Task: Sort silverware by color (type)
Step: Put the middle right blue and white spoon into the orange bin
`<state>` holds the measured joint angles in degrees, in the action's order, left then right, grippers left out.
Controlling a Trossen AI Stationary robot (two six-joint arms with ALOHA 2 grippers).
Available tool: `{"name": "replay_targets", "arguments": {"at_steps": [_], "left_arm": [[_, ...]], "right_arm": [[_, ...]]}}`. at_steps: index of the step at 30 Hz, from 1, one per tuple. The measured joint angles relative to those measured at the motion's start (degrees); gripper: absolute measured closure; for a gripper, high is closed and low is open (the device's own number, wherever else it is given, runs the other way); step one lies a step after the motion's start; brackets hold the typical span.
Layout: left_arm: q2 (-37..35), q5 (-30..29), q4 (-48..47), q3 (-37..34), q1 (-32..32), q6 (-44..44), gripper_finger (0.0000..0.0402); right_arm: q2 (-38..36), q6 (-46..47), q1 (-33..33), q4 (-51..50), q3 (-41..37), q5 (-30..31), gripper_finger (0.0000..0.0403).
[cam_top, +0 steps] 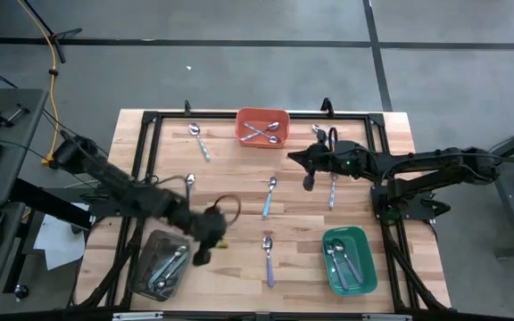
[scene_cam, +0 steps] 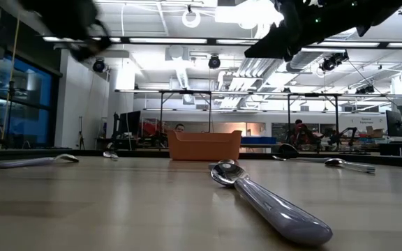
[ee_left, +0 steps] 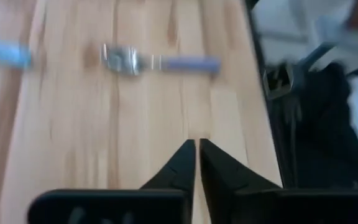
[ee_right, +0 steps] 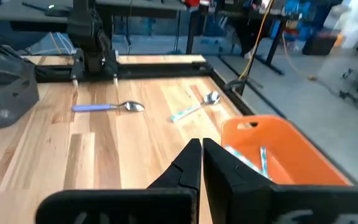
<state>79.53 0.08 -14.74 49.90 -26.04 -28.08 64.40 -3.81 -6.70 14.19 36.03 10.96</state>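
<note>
Loose spoons lie flat on the wooden table: a light blue one [cam_top: 202, 143] at the far left, a lavender one [cam_top: 188, 184], a light blue one [cam_top: 269, 198] in the middle, a lavender one [cam_top: 268, 260] near the front, and one [cam_top: 332, 191] under my right arm. My left gripper [cam_top: 205, 253] is shut and empty above the table, left of the front lavender spoon [ee_left: 160, 63]. My right gripper [cam_top: 293, 155] is shut and empty, raised just right of the orange tray [cam_top: 261, 127], pointing toward the table's left.
The orange tray [ee_right: 278, 149] at the far edge holds light blue spoons. A green tray [cam_top: 348, 260] at the front right holds silver spoons. A grey tray [cam_top: 161, 265] at the front left holds several spoons. A black frame [cam_top: 150, 120] rims the table.
</note>
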Motion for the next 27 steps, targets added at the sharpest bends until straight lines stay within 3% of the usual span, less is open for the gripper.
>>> {"name": "replay_targets", "arguments": {"at_steps": [5, 9, 17, 27], "left_arm": [[0.04, 7.91, 20.09, -7.69, 9.86, 9.4, 0.0397], [0.06, 8.19, 30.82, -13.16, 16.28, 14.73, 0.0401], [0.07, 9.18, 49.12, -24.14, 28.01, 20.12, 0.0401], [0.07, 17.29, 58.35, -32.02, 39.23, 23.25, 0.0401]], "right_arm": [[-0.01, 4.38, -0.04, -8.29, 0.02, 2.52, 0.0402], [0.0, 7.54, -1.29, -17.2, 0.02, 8.46, 0.0402], [0.19, 12.78, -10.35, -23.02, 0.02, 6.98, 0.0396], [6.3, 18.47, -16.41, -29.56, 3.01, 2.55, 0.0283]]}}
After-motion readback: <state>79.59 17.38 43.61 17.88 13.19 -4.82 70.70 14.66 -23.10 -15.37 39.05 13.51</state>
